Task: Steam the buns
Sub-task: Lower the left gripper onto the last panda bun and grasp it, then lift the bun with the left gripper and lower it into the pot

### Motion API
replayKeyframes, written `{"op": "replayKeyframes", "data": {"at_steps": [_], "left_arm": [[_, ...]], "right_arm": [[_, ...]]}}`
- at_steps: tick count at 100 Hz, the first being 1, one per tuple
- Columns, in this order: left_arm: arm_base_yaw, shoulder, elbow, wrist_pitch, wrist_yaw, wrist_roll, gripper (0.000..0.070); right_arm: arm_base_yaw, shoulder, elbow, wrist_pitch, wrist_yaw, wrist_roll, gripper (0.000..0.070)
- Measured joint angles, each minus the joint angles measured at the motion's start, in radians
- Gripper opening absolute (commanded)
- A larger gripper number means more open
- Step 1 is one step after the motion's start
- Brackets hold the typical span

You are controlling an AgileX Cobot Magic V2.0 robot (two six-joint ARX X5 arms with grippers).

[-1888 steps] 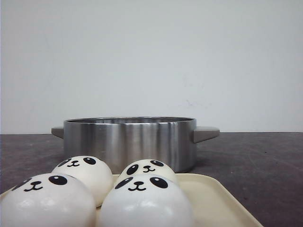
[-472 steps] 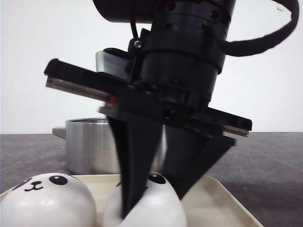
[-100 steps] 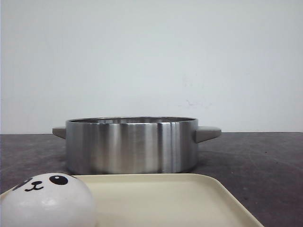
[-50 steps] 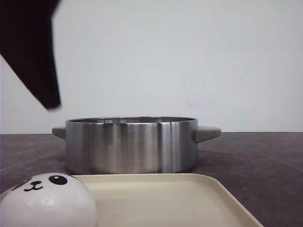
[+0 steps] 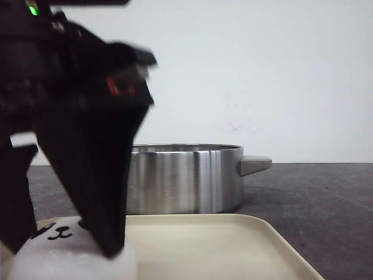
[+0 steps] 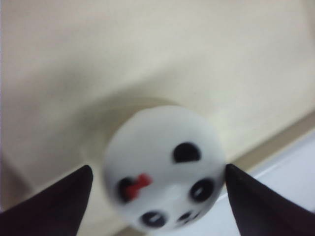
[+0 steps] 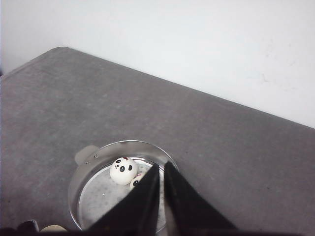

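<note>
Straddling the last bun [image 6: 165,169] on the tray [image 5: 233,245], the left tool [image 6: 157,196] has its fingers [image 6: 59,201] spread wide, one on each side of the dome, and neither seems to press into it yet, though the wrist view is blurred and contact cannot be ruled out. From the front, one dark finger [image 5: 102,192] comes down just in front of the bun [image 5: 73,256], hiding much of its face. The bun sits near the tray's left edge, and the rest of the cream tray is bare. Behind the tray stands the steel pot [image 5: 186,178] on the dark table [image 5: 315,198]. The right tool [image 7: 160,196] hangs high above the pot [image 7: 88,182] with its fingers drawn almost together and nothing between them; under it one bun [image 7: 123,170] lies on the pot floor and a second [image 7: 139,181] peeks from behind the fingers. Any other bun there is hidden. The bun looks smooth, glossy and probably soft, so it should be light but slippery, and a hard squeeze may dent it or make it pop out. The best hold is likely low on the widest part of the dome, the fingers on opposite flanks, closing gently. With this bun still on the tray, the task seems close to done.
</note>
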Motion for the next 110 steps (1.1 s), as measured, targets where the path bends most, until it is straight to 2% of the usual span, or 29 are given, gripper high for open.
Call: {"op": "replayKeyframes", "data": {"at_steps": [14, 20, 25, 36, 37, 81, 96, 110], "left_arm": [[0.000, 0.041, 0.000, 0.006, 0.000, 0.000, 0.0508], [0.000, 0.044, 0.000, 0.005, 0.000, 0.000, 0.0473], [0.000, 0.044, 0.000, 0.006, -0.001, 0.000, 0.0369], [0.000, 0.044, 0.000, 0.007, -0.002, 0.002, 0.0006], [0.000, 0.044, 0.000, 0.007, -0.002, 0.003, 0.0000], [-0.010, -0.002, 0.015, -0.008, -0.002, 0.035, 0.0007], [-0.023, -0.125, 0.138, -0.006, -0.002, 0.048, 0.0007], [-0.010, -0.189, 0.291, -0.008, -0.002, 0.101, 0.0008]], "right_arm": [[0.000, 0.000, 0.000, 0.000, 0.000, 0.000, 0.0007], [0.000, 0.000, 0.000, 0.000, 0.000, 0.000, 0.0007], [0.000, 0.000, 0.000, 0.000, 0.000, 0.000, 0.0007], [0.000, 0.000, 0.000, -0.004, 0.000, 0.000, 0.0007], [0.000, 0.000, 0.000, -0.004, 0.000, 0.000, 0.0007], [0.000, 0.000, 0.000, -0.032, 0.000, 0.000, 0.0007], [0.000, 0.000, 0.000, -0.037, 0.000, 0.000, 0.0007], [0.000, 0.000, 0.000, -0.037, 0.000, 0.000, 0.0007]]}}
